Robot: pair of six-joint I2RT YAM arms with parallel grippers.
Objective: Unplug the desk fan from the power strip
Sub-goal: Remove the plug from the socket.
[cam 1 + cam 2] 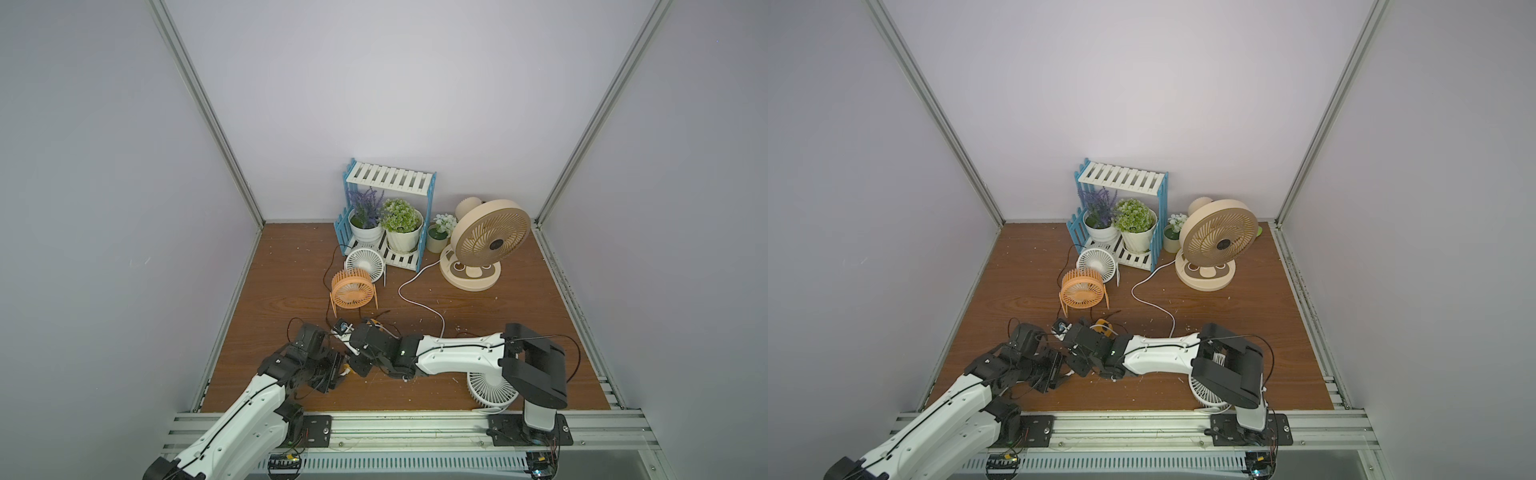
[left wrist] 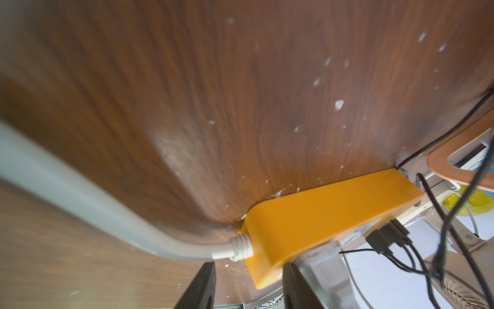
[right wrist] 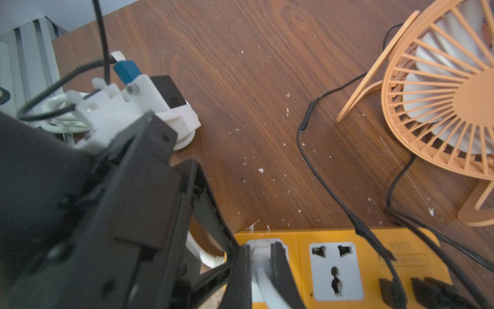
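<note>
Careful: your right jaws squeeze the white plug (image 3: pixel 263 251) in the power strip (image 3: pixel 320 235) right under them. Left jaws sit around its end, hold unclear, so pulling could lift it.

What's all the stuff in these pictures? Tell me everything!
table: one, brown, under everything
power strip: one, orange-yellow, front, at the grippers
white plug: one, white, in strip's end socket
black plugs: two, black, strip's other end
orange fan: one, orange, mid-table
small white fan: one, white, behind orange fan
big fan: one, beige, back, beside shelf
front fan: one, white, under right arm
shelf: one, blue-and-white, back
potted plants: three, purple, green, white-flowered, at shelf
white cord: one, white, from big fan toward arms
left gripper: one, black, astride strip's cord end
right gripper: one, black, shut on white plug
</note>
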